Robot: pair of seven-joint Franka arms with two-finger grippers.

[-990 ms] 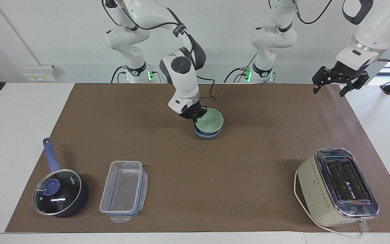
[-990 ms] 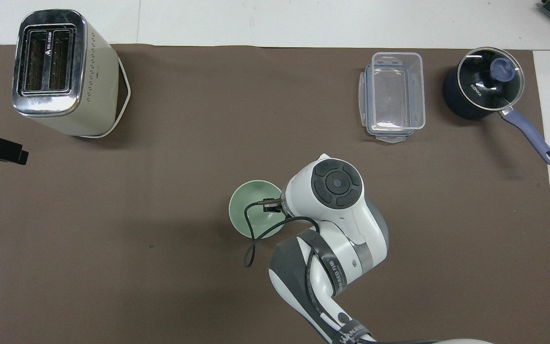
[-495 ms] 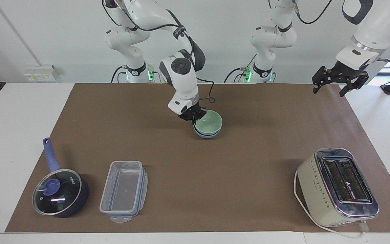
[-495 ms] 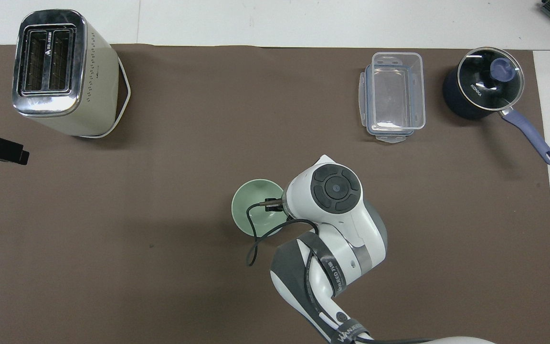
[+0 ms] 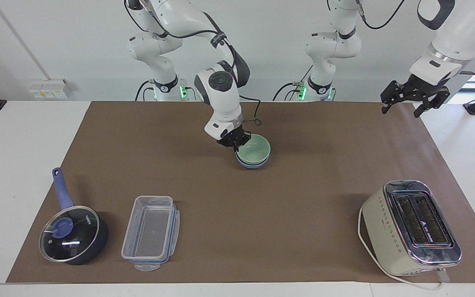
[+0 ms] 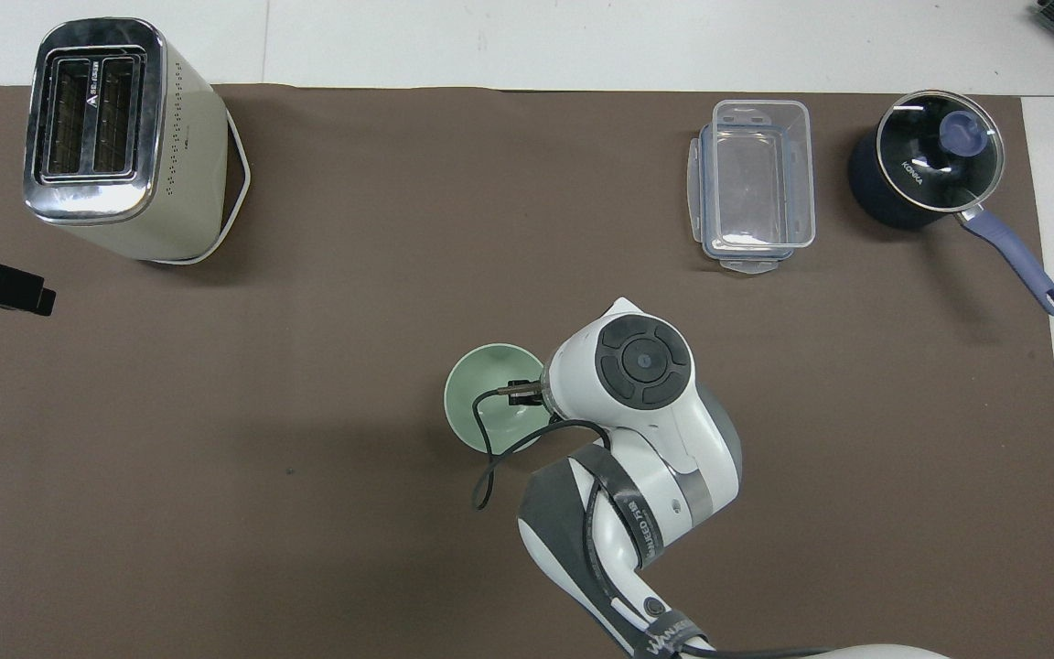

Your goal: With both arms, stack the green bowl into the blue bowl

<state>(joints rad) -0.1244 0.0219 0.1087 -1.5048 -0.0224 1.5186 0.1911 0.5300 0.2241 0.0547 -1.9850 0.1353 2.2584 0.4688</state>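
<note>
Working across the facing view from its left edge: the dark blue pot (image 5: 74, 237) with its glass lid sits at my right arm's end of the desk (image 5: 23, 136), well away from my bases, handle pointing back toward me. Just beside it stands the clear plastic container (image 5: 151, 233), lid off and tucked beneath it as far as I can tell. Both rest on the brown mat (image 5: 303, 198). Near the middle of the mat, closer to me than the pot and container, my right end effector (image 5: 235, 142) is clenched on the rim of the green bowl (image 5: 255, 149), gripping the edge that faces my right arm's end; my right arm reaches down to it from its base. The green bowl sits nested inside the blue bowl (image 5: 252, 164), and only a band of the blue bowl's wall shows beneath it. In the overhead view the green bowl (image 6: 490, 403) hides the blue one completely, and my wrist covers part of its rim. Further along, the cream toaster (image 5: 410, 229) stands at my left arm's end, away from my bases, its white cord looped beside it. My left end effector (image 5: 414, 99) is released, fingers spread wide, holding nothing; it hangs raised over the mat's corner at my left arm's end, and that arm waits.
</note>
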